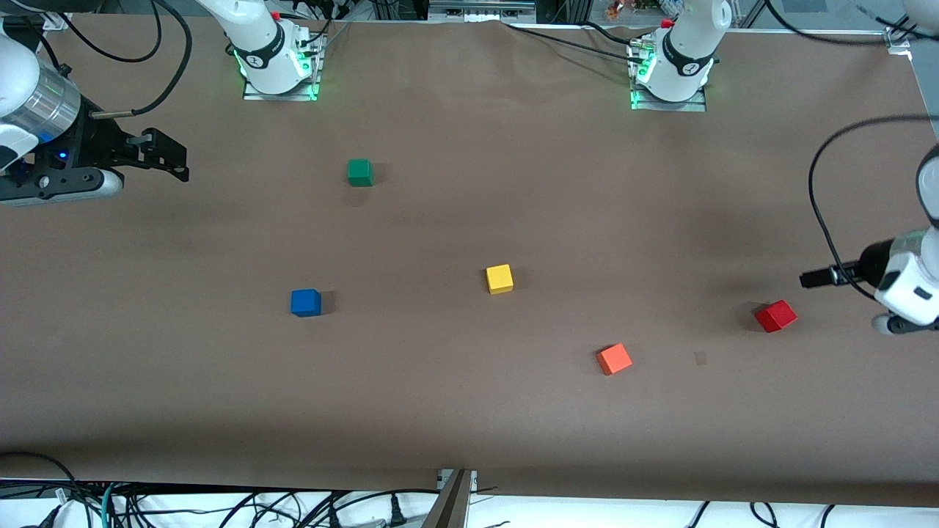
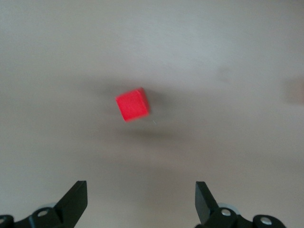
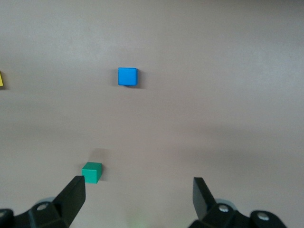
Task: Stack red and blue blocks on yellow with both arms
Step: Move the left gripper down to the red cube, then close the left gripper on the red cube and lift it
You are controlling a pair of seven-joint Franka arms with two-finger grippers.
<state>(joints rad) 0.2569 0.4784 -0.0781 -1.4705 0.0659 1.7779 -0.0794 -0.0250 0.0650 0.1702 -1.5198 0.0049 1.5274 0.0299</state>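
**Both tools released, nothing stacked yet: approach and pick red and blue**

Yellow cube (image 1: 499, 279) sits flat mid-table, alone, nothing on it. Blue cube (image 1: 306, 302) lies toward the right arm's end, slightly nearer the front camera than yellow, well apart from it. Red cube (image 1: 775, 316) lies toward the left arm's end, also a bit nearer the camera, rotated so its edges run diagonal to the table edge. Orange cube (image 1: 614, 359) sits between yellow and red, nearest the camera; green cube (image 1: 359, 172) sits farther from the camera than blue. Both are distractors, so leave them.

Left tool (image 2: 141, 202) hangs over the table's end close to red, jaws spread wide, empty; red shows ahead of it in the left wrist view (image 2: 132, 105), off-centre and skewed to the jaws. Right tool (image 3: 139, 199) hovers over the opposite end of the table (image 1: 469, 411), jaws also wide, empty; blue shows in its wrist view (image 3: 128, 76) squarer to the jaws, with green closer in.

Judgement: step in hand is the first reach. Do well by:
- yawing the left wrist to match red's skew before descending, and centring it between the jaws
- routing the right tool past green, not clipping it
- placing one cube at a time on yellow, arms not crossing
- releasing gently, since a small cube stack topples easily.
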